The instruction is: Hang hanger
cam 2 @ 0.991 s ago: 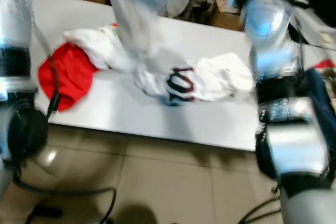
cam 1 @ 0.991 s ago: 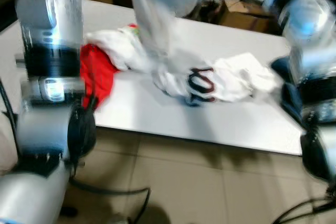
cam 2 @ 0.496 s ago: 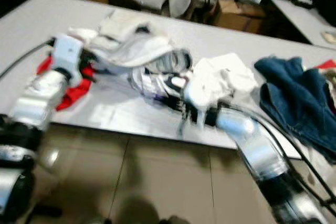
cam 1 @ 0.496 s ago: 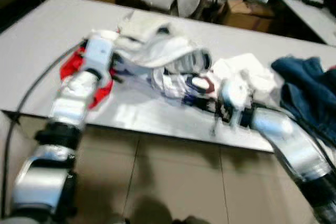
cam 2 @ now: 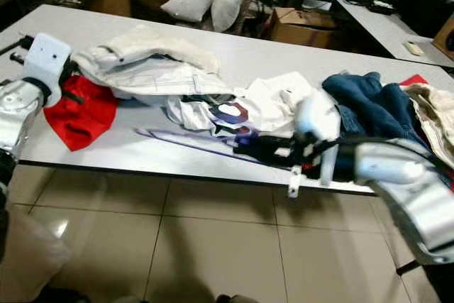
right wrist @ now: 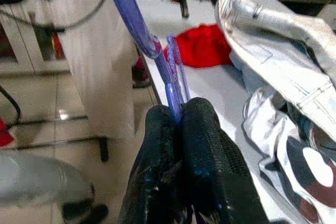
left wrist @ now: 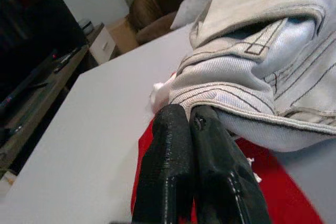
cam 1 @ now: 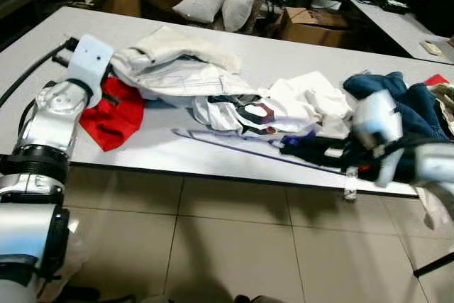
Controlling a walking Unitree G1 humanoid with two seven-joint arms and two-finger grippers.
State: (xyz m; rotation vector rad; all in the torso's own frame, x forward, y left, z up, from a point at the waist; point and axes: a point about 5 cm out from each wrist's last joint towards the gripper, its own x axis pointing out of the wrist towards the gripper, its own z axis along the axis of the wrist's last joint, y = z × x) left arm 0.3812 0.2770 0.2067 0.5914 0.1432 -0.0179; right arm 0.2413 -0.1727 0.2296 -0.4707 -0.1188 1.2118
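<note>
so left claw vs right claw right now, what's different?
The left claw is shut on the edge of the pale jacket above the red garment. The right claw is shut on the purple hanger, at the table's near edge. Both are closed.

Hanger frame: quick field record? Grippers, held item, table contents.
right gripper: jaws shut on hanger, low over the table's near edge
hanger: purple, thin, lying along table toward robot's left
left gripper: jaws shut, holding edge of jeans, over red cloth
table: grey-white
jeans: pale, crumpled, far left
red cloth: left, near edge
white shirt: printed, centre
blue garment: right end
</note>
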